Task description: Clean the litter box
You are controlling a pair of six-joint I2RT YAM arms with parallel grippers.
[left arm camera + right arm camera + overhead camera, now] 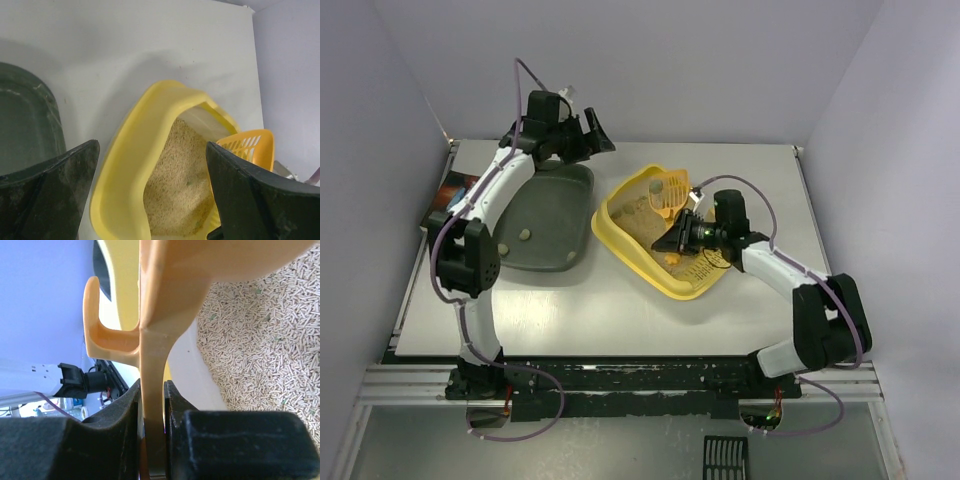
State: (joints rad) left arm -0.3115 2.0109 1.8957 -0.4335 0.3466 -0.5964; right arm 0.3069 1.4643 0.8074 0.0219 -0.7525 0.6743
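pale lilac walls close round a white tabletop (620, 320). right of centre on it sits the litter box (616, 240), a yellow tray with rounded corners. its long axis runs about 10:30 to 4:30 in the top view, with beige pellet litter (260, 340) inside. the right pincer (675, 238) is within the box, clenched on the handle of an orange scoop (668, 188) whose head lies at 12 o'clock from it. the left pincer (592, 135) hangs released and empty just past the dark tray's back right corner. the box lies at 4 o'clock from it, so the right arm is nearer.
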